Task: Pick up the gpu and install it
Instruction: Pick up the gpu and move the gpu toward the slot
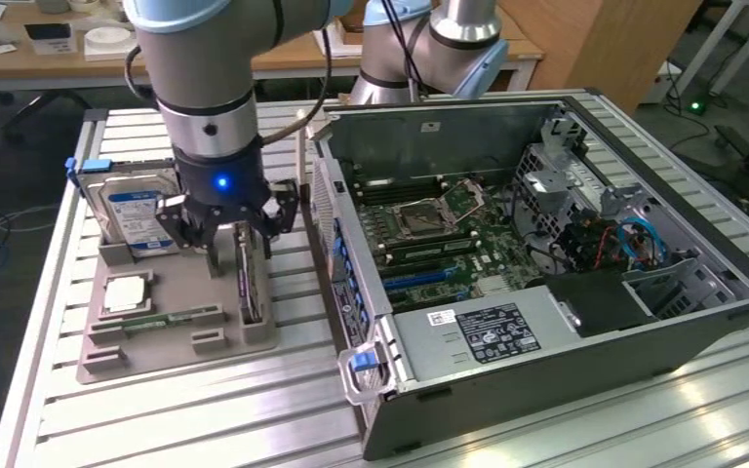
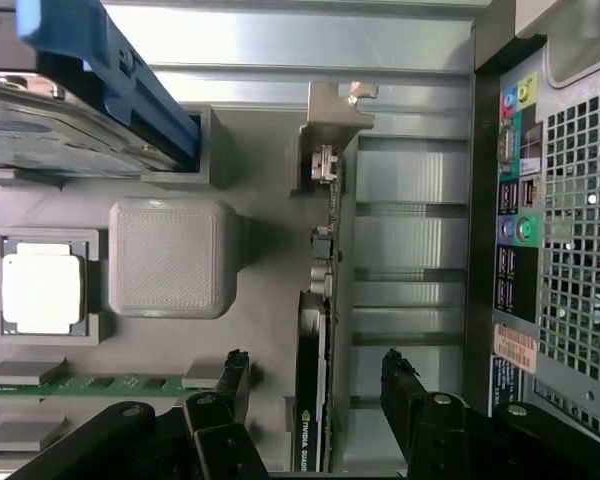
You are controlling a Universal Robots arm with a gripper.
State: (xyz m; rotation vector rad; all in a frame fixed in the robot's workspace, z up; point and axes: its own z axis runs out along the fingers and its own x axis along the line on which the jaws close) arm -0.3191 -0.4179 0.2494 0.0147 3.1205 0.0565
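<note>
**My gripper straddles the gpu, fingers apart**

I hang low over the grey tray on the slatted metal table. My fingers are spread and clasp nothing. The gpu stands on its edge in a slot of the tray, directly between my two fingers. In the wrist view a gap shows on either side of it, so I am not touching it. Its pale end bracket sits at the end of the slot away from my fingertips, against a raised post of the tray.

The tray is crowded. A hard drive with a blue-and-white label stands upright in a blue carrier at the tray's back, to the exterior view's left of me. A processor chip lies flat in a square pocket. A green memory stick rests in a groove near the tray's front. A raised square grey block sits between the chip and the card's slot, near one of my fingers.

On the card's other side stands the open computer case. Its perforated rear panel, with a column of ports, is just beside the tray and close to my other finger. Inside the case lie the motherboard, a power supply with a printed label, and a tangle of blue cables.
</note>
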